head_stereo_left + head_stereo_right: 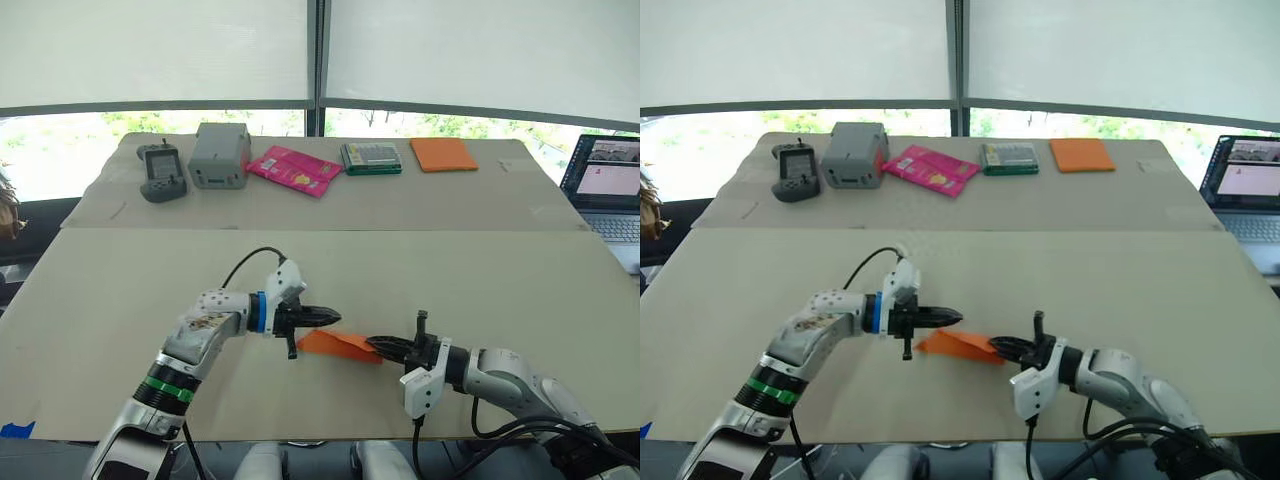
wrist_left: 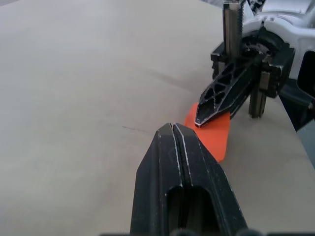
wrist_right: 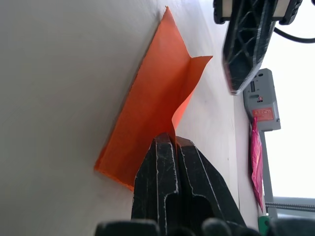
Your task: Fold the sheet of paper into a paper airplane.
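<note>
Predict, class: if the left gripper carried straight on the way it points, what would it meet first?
Probably the right gripper, which faces the left gripper tip to tip; the folded orange paper lies just below that line. Depth is uncertain.

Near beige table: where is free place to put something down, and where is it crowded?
The near beige table is bare between the grippers and the seam. Crowded: the centre front, where the left gripper and right gripper meet at the folded orange sheet of paper.

The left arm [image 1: 195,345] is silver-grey metal with a blue ring near the wrist and a green ring lower down. A thin black cable [image 1: 245,262] loops over it. The right arm [image 1: 510,378] is smooth silver-grey. Each end effector has two black pointed fingers with cut-out holes.
</note>
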Tool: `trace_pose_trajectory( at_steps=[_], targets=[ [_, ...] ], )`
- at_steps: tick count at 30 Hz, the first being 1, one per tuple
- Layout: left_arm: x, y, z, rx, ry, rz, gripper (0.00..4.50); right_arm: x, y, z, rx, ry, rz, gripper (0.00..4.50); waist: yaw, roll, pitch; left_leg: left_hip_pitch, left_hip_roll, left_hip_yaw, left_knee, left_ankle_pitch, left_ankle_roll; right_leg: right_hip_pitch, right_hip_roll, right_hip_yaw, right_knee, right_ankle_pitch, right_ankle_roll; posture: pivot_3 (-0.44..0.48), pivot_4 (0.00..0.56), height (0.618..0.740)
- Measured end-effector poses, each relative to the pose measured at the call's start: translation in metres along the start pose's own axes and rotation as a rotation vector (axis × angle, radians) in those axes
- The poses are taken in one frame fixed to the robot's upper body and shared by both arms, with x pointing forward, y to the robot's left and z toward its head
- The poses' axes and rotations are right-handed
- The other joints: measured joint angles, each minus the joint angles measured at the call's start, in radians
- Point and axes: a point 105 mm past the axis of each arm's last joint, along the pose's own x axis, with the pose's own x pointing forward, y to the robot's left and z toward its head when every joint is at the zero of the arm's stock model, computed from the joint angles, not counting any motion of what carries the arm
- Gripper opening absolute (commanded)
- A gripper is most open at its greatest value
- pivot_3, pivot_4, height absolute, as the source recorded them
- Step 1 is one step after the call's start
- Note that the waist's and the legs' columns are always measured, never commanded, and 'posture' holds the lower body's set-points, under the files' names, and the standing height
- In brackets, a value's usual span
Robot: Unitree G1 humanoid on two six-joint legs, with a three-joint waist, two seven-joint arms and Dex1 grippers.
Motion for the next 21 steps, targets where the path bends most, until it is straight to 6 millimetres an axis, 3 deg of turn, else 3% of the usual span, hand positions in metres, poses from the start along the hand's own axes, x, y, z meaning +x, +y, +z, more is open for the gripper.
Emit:
trace_pose_trajectory(
  at_steps=[9,13,18,21],
  targets=[
    [0.013,-0.007,-0.028,0.094,0.139,-0.056,0.0,-0.001,0.004,0.001,-0.023,-0.015,0.058,0.06,0.009,-0.001,-0.001,0.0,0.0,0.0,0.0,0.0,0.0,0.001,-0.001,0.0,-0.001,0.0,0.0,0.0,0.15,0.74],
    [0.015,-0.007,-0.03,0.157,0.157,-0.061,0.0,-0.001,0.003,-0.001,-0.025,-0.011,0.065,0.06,0.014,-0.004,-0.003,0.001,0.0,0.0,0.0,0.0,0.0,0.002,-0.001,0.0,-0.002,0.0,0.0,0.0,0.15,0.74],
    [0.018,-0.007,-0.031,0.156,0.145,-0.053,0.0,-0.005,0.001,-0.003,0.031,-0.003,0.075,1.66,0.019,-0.002,-0.005,0.0,0.0,0.0,0.0,0.0,0.001,0.002,-0.002,0.001,-0.002,0.0,0.001,0.0,0.15,0.74],
    [0.02,-0.008,-0.031,0.152,0.137,-0.049,0.0,-0.02,0.0,-0.002,0.062,-0.005,0.118,2.67,0.024,-0.001,-0.006,0.0,-0.001,0.0,0.001,0.0,0.001,0.003,-0.003,0.001,-0.003,-0.001,0.001,0.0,0.15,0.74]
  ],
)
